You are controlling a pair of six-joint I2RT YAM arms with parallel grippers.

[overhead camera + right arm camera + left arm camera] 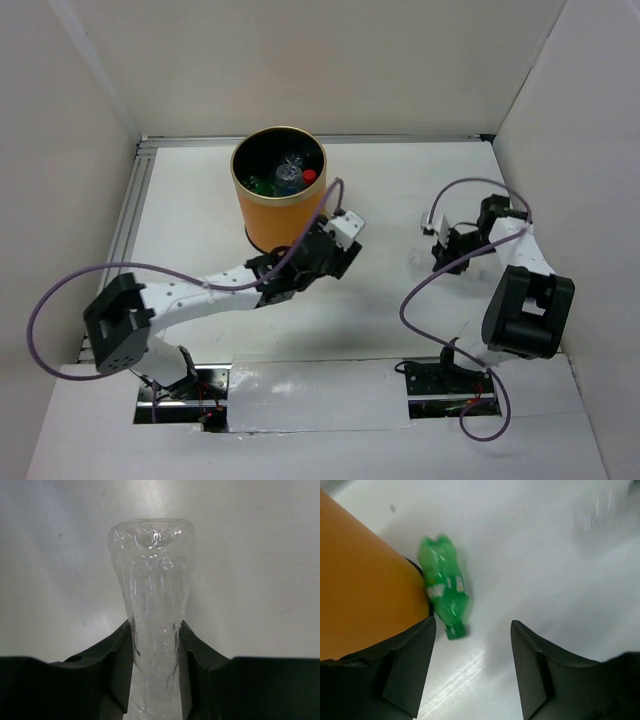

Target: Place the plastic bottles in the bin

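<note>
Right tool (155, 630) pinching clear bottle (152, 570); left tool (472, 625) agape beside bin (360, 580), arm (200, 290) outstretched

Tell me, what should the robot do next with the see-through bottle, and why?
Probably lift the clear bottle and carry it toward the orange bin. The right hand is shut on it, and the bin stands some way off to the left, so the bottle has to travel there.

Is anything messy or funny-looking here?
Yes. A green bottle lies on its side on the table, up against the foot of the orange bin instead of inside it. And the clear bottle looks squashed thin where the right end effector pinches it.
</note>
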